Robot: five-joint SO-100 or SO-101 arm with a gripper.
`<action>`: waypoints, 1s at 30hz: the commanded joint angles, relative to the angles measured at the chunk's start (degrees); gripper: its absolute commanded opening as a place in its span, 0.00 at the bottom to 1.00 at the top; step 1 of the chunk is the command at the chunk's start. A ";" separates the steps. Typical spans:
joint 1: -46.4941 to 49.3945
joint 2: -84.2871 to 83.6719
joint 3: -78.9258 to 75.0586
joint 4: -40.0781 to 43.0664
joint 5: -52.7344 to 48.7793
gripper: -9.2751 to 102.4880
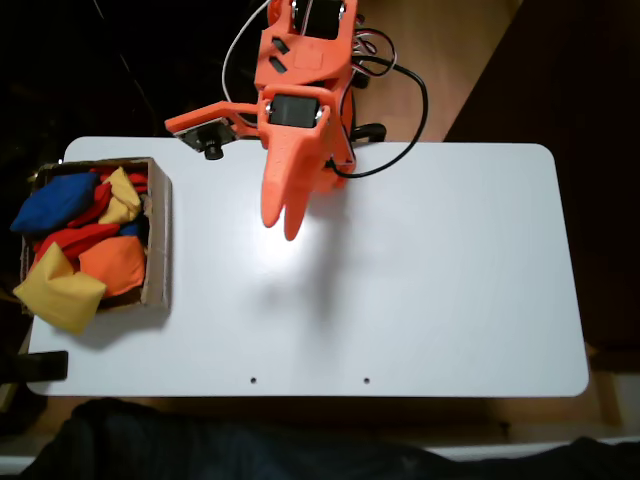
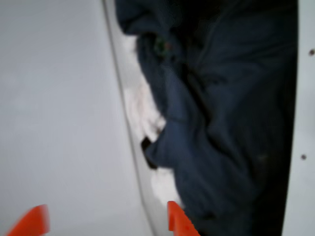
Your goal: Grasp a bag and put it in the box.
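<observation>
the yellow bag [image 1: 60, 292] is a soft, square fabric pillow with pointed corners, lying at the near-left corner of the box [image 1: 157, 240] in the fixed view, one corner poking out over the low wall. the box is shallow brown cardboard, rectangular, its left side partly lost in the dark beyond the table edge. packed in with the yellow bag are an orange bag [image 1: 112, 264], a blue bag [image 1: 52, 201], red bags [image 1: 70, 238] and a smaller yellow bag [image 1: 122, 198], all plump and creased, overlapping so their full outlines are hidden.

the box stands at the left end of a smooth white table [image 1: 420, 300] with rounded corners. the orange plastic gripper [image 1: 281, 222] hangs over the table's middle, well apart from the box, holding nothing; in the fixed view its tapered fingers look nearly together, while in the wrist view two orange fingertips [image 2: 178, 221] stand apart at the bottom edge, cut off by the frame, so i cannot tell how wide it is open. the wrist view is blurred, showing white surface and crumpled dark blue cloth [image 2: 206, 128].
</observation>
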 commanded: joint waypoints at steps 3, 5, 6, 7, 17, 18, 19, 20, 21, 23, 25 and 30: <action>-4.31 2.64 -1.58 -0.44 0.79 0.43; -6.15 3.52 -0.79 -0.53 1.05 0.41; -7.12 4.04 -0.35 -0.62 1.32 0.40; -7.91 4.48 0.00 -0.79 1.41 0.39; -13.71 9.84 5.27 -2.02 1.58 0.16; -14.15 10.46 6.15 -2.02 1.58 0.15; -14.59 10.99 7.03 -2.02 1.58 0.14; -15.03 11.51 7.82 -2.02 1.58 0.13; -15.38 12.04 8.70 -2.02 1.58 0.10; -15.91 13.01 10.63 -2.02 1.58 0.08; -16.17 13.97 12.66 -2.02 1.58 0.08; -16.08 16.35 18.37 -2.02 1.58 0.08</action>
